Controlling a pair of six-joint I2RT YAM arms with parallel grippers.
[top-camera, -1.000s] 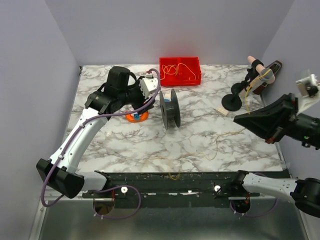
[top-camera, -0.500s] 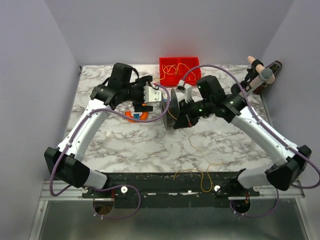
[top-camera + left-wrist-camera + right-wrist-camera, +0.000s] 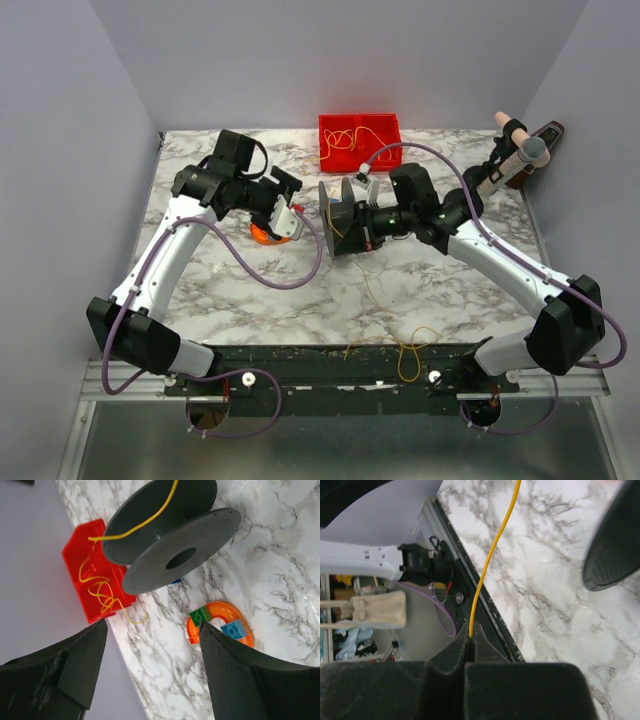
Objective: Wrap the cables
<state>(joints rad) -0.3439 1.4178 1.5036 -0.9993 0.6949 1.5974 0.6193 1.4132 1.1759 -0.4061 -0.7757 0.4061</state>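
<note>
Left claw [image 3: 292, 218] in the overhead view stands spread and empty, centre-left beside the grey spool [image 3: 338, 212], the right claw [image 3: 357, 232] against the spool's other side; the cables [image 3: 403, 352] are thread-thin yellow strands, one trailing from the spool in loose loops to bottom centre, more tangled in the red bin [image 3: 360, 145] at top centre. From the left wrist, a strand curves across the spool, upper middle. From the right wrist, that claw pinches one strand, which rises to the top edge.

The right gripper [image 3: 471, 630] swings in beside the spool [image 3: 210, 530], cable [image 3: 487, 565] pinched between its fingers [image 3: 450, 655]; the left gripper [image 3: 152, 630] turns in place.
</note>
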